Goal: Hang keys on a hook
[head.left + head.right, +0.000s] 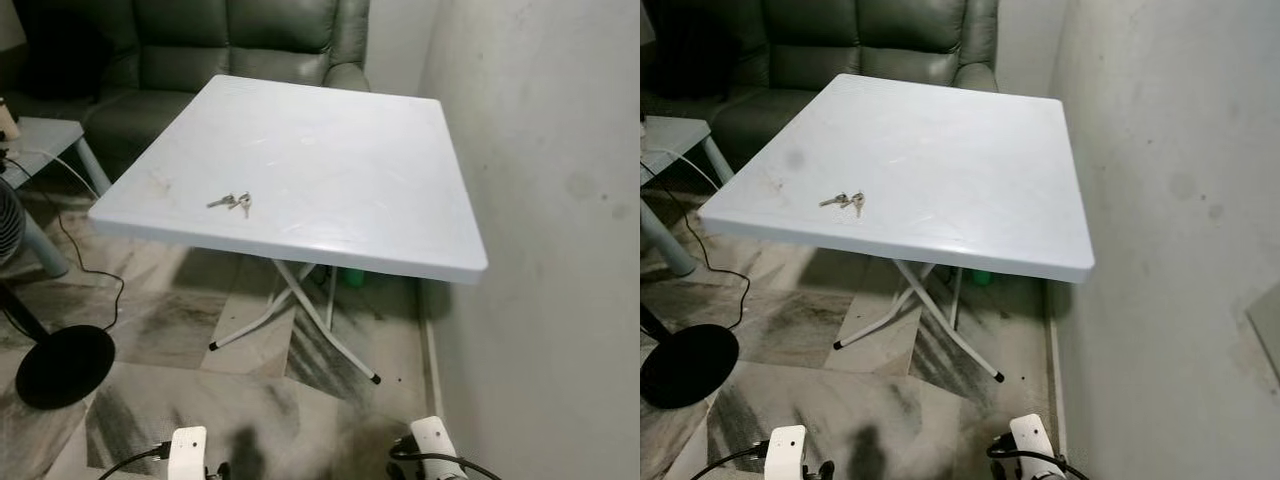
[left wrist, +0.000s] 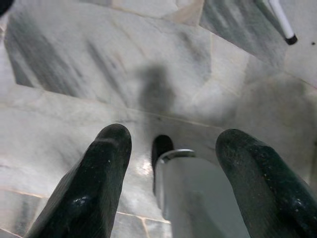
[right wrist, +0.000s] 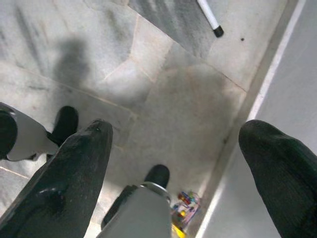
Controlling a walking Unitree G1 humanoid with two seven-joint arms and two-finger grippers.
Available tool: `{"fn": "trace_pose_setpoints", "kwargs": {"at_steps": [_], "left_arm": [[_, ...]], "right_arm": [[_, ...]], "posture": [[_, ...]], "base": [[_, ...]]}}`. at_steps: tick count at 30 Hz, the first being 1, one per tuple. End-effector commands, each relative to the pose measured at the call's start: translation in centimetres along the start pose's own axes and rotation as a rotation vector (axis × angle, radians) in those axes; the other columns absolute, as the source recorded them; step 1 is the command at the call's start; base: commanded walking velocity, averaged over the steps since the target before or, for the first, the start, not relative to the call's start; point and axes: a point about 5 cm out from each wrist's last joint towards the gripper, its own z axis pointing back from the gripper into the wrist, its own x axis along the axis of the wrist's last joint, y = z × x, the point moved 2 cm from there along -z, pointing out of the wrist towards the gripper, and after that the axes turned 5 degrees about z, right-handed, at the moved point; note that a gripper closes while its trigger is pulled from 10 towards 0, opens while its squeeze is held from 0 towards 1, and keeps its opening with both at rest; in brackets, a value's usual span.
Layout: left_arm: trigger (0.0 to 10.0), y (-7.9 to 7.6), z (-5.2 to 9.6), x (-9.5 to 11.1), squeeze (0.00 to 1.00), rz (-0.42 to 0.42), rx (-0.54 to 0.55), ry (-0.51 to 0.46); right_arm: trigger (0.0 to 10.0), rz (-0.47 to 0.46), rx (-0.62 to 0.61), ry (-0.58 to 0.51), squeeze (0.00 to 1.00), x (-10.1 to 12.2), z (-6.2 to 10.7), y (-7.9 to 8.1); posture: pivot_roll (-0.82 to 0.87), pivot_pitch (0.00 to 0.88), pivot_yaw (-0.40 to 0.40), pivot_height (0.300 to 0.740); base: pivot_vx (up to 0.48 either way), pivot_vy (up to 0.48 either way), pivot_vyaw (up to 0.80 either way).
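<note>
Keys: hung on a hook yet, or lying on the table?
Lying flat on the white folding table: the keys rest near its front edge, untouched.

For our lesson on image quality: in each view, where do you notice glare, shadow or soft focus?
Left eye view: soft sheen on the white table, the keys sharp, deep shade beneath. Left wrist view: the left hand open, its near fingers blurred, a grey shadow on the marble floor. Right wrist view: the right hand open, fingers soft.
</note>
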Motion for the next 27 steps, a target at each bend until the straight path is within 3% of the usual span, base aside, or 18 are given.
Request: {"fn": "trace_pose_setpoints", "kwargs": {"at_steps": [1, 6, 14, 27], "left_arm": [[10.0, -0.12, 0.02, -0.23, 0.0, 0.011, -0.003, 0.009], [10.0, -0.12, 0.03, -0.32, 0.0, 0.008, -0.003, 0.013], [10.0, -0.14, 0.06, -0.45, 0.0, 0.011, -0.004, 0.017], [10.0, -0.01, 0.15, -0.79, 0.0, 0.016, 0.0, 0.025]], "right_arm": [[10.0, -0.006, -0.006, -0.007, 0.0, 0.13, 0.03, -0.3], [10.0, -0.007, -0.007, -0.006, 0.0, 0.06, 0.04, -0.29], [10.0, -0.006, -0.007, -0.004, 0.0, -0.04, 0.07, -0.31], [10.0, 0.005, -0.003, -0.001, 0.0, -0.21, 0.12, -0.28]], "posture": [[-0.07, 0.0, -0.036, 0.74], [-0.07, 0.0, -0.036, 0.74], [-0.07, 0.0, -0.039, 0.74], [-0.07, 0.0, -0.042, 0.74]], "base": [[0.0, 0.472, 0.0], [0.0, 0.47, 0.0], [0.0, 0.0, 0.0], [0.0, 0.4, 0.0]]}}
